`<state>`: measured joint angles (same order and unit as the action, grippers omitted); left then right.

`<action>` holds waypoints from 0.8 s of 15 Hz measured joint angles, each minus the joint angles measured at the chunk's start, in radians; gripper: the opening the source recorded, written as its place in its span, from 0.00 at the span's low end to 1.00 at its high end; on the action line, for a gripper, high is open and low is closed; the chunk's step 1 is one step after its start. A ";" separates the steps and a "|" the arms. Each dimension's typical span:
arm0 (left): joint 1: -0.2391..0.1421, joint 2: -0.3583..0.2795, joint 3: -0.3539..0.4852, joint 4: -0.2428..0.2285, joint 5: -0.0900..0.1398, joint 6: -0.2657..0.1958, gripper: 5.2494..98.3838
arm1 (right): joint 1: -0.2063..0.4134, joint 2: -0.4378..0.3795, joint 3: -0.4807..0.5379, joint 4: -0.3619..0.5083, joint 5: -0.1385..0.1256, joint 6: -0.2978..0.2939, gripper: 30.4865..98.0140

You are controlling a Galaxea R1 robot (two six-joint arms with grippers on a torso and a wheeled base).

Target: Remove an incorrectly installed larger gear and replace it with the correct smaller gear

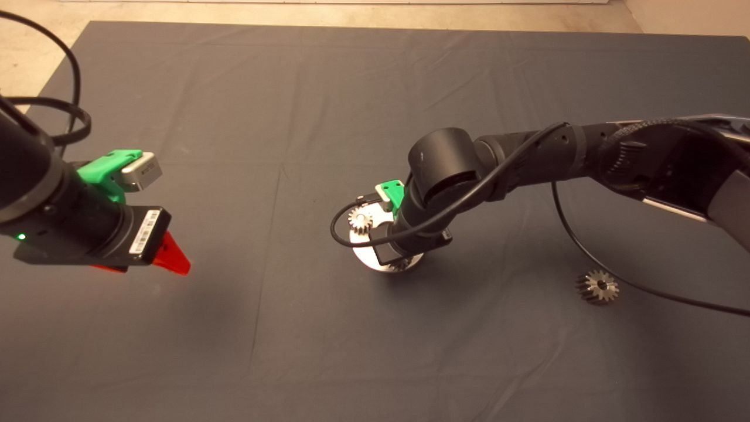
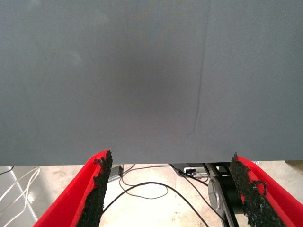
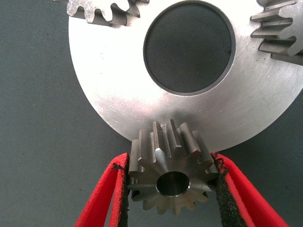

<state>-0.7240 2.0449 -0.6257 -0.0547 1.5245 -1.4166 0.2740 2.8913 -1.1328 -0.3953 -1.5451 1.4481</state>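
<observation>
The smaller gear (image 3: 171, 176) — clamped between the right gripper's (image 3: 170, 189) pads at the silver disc's (image 3: 123, 101) rim.

Head view: larger gear (image 1: 597, 286) lies on the mat (image 1: 234, 117), well apart. Left wrist view: left gripper (image 2: 173, 189) spread — holding nothing.
</observation>
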 measured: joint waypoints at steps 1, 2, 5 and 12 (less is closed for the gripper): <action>0.000 0.000 0.000 0.000 0.000 0.000 0.63 | 0.000 -0.001 0.000 0.000 0.001 0.000 0.12; 0.000 0.000 0.000 0.000 0.000 0.000 0.63 | 0.000 -0.002 0.000 0.000 0.003 0.000 0.12; 0.000 -0.001 0.000 0.000 0.000 0.000 0.63 | 0.001 -0.008 0.000 0.000 0.009 -0.004 0.13; 0.000 -0.001 0.000 0.000 0.000 0.000 0.63 | 0.000 -0.010 0.000 0.000 0.013 -0.013 0.20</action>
<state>-0.7238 2.0440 -0.6257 -0.0551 1.5245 -1.4166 0.2745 2.8811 -1.1328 -0.3949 -1.5317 1.4351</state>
